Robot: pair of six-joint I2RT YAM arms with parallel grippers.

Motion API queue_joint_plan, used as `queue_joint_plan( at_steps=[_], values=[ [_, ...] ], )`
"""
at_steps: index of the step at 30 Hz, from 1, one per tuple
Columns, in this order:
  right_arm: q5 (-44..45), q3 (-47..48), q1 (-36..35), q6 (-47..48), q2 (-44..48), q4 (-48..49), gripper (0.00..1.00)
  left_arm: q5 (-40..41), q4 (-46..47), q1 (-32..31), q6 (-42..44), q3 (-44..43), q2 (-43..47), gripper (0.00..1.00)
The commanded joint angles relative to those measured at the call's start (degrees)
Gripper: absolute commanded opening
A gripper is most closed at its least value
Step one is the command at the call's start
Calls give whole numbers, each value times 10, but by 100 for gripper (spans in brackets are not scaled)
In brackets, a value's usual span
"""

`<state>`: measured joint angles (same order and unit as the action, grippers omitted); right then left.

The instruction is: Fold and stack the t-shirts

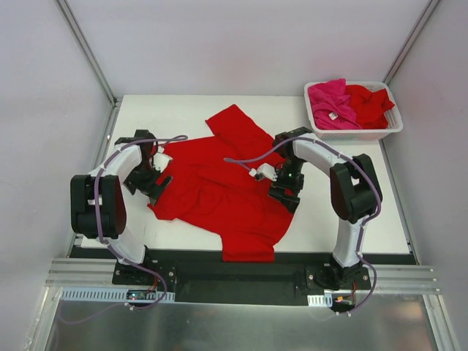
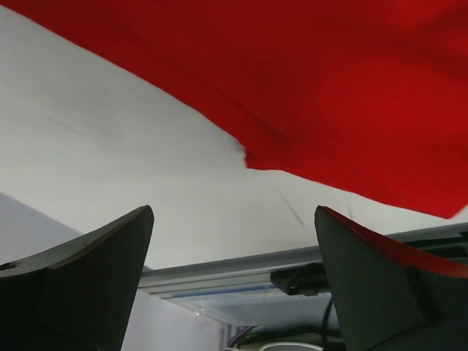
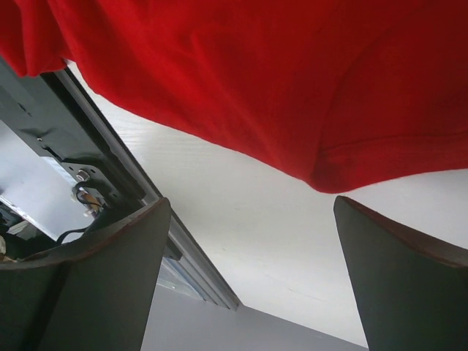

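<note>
Left gripper (image 2: 234,216) and right gripper (image 3: 252,205) both gaped wide, holding nothing, at opposite edges of the red t-shirt (image 1: 219,194) spread on the worktop (image 1: 351,212); more t-shirts (image 1: 333,102) filled the basket (image 1: 358,134).

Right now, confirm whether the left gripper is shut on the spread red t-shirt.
No: the left gripper stands wide open, with the red t-shirt lying ahead of it, ungripped.

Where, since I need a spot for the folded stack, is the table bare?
Bare: the far-left strip of the table behind the spread red t-shirt, and the near-right patch between the right arm, the white basket and the table's right edge. Crowded: the middle, where the shirt lies with the left pincer and right pincer at its edges.
</note>
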<state>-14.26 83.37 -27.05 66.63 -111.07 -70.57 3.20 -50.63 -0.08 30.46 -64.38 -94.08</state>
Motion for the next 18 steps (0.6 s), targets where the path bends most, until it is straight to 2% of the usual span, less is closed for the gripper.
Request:
queue_joint_plan(
  at_steps=[1,6,11,18],
  values=[
    [-33,-23,-3,-19,50,7,98,-88,-32,-24,-74,24,62,92],
    [-45,-25,-4,-26,56,6,98,-108,-6,-33,-147,41,102,89],
    [-52,-25,-4,-16,57,-1,97,-73,32,-34,-185,92,109,88],
    [-63,-25,-3,-12,58,-12,96,-53,58,-29,-211,84,45,86]
  ],
)
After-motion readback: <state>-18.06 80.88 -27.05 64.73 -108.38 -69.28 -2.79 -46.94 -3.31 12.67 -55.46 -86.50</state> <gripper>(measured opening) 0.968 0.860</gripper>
